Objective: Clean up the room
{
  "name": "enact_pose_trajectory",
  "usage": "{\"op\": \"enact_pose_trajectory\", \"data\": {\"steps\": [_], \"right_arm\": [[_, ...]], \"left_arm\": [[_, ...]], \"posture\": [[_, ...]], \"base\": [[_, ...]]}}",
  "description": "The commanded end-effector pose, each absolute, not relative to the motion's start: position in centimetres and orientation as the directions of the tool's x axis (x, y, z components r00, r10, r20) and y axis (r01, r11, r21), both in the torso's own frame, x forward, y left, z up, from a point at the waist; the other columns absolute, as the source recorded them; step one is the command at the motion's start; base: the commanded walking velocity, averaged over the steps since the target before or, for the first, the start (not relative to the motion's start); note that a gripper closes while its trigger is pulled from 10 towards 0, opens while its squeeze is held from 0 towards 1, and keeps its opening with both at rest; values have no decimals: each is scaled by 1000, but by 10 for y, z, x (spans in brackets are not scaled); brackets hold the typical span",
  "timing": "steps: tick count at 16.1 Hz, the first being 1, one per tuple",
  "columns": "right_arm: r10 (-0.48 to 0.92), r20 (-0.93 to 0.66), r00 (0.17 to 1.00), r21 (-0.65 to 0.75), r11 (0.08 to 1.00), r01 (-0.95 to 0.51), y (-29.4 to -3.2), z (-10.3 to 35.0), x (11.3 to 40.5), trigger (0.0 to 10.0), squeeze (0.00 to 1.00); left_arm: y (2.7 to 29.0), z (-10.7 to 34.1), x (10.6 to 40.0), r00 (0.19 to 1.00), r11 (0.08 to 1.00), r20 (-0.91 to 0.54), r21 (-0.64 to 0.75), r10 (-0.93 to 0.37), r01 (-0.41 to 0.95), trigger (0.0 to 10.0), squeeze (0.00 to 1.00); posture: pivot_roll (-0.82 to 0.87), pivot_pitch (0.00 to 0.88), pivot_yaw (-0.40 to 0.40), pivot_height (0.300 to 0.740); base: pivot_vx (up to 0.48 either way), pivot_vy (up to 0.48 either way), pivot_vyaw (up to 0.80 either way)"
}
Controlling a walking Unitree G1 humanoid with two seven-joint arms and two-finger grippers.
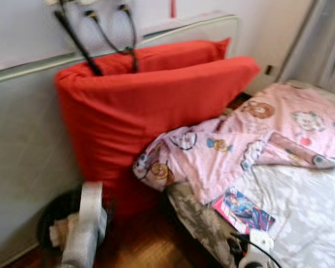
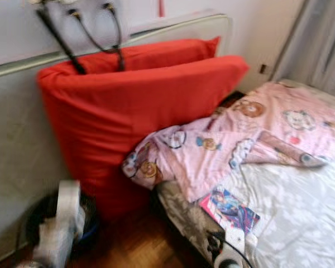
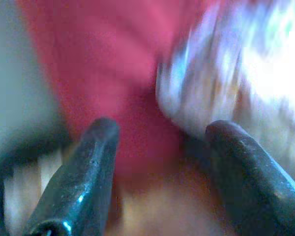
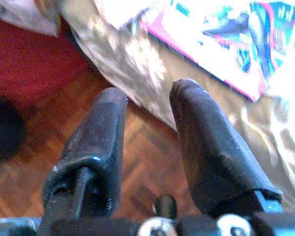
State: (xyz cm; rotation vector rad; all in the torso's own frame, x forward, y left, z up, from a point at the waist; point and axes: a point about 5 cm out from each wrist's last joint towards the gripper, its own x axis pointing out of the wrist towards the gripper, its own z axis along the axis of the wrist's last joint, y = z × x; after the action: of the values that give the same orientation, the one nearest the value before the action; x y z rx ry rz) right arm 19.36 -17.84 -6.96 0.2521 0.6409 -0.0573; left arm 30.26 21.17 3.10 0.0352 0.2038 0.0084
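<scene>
From the head camera, a large red cushion [image 1: 151,106] stands on edge against a pale headboard [image 1: 28,128], with a second red cushion [image 1: 178,50] tucked behind it. Black cables [image 1: 109,36] hang from the wall and drop behind the cushions. A pink cartoon-print blanket [image 1: 251,139] lies rumpled across the bed [image 1: 301,218], one corner spilling over the bed's edge against the big cushion. On the white sheet near that edge lies a colourful magazine [image 1: 244,211], just below the blanket's hem. On the wooden floor [image 1: 151,243] beside the cushion sits a dark round bin [image 1: 58,218] with some paper in it. The silver left arm [image 1: 86,223] rises in front of the bin; the right arm [image 1: 254,251] shows low at the bed's edge, close to the magazine. The picture is soft with blur.

Left wrist view — the left gripper [image 3: 160,162] is spread wide, holding nothing, its two black fingers [image 3: 83,182] framing a blurred red cushion [image 3: 103,64] and a pale smear of blanket [image 3: 236,64].

Right wrist view — the right gripper [image 4: 147,128] is narrowly parted and empty, poised over the parquet floor [image 4: 137,162] by the bed's patterned side [image 4: 128,64]. The magazine [image 4: 226,44] lies on the bed just beyond the fingertips, untouched.
</scene>
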Motion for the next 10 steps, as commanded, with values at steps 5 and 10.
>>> {"op": "enact_pose_trajectory", "data": {"steps": [5, 10], "right_arm": [[41, -550, 834, 174, 983, 66, -184, -68, 185, 10000, 0], [65, -87, 994, 91, 994, -57, -174, 24, 286, 10000, 0]], "left_arm": [[204, 29, 284, 996, 1000, -92, 1, 0, 0, 10000, 0], [205, 34, 268, 1000, 1000, -13, 21, 8, -8, 10000, 0]], "posture": [[37, 0, -46, 740], [49, 0, -81, 740]], "base": [[0, 0, 0], [0, 0, 0]]}}
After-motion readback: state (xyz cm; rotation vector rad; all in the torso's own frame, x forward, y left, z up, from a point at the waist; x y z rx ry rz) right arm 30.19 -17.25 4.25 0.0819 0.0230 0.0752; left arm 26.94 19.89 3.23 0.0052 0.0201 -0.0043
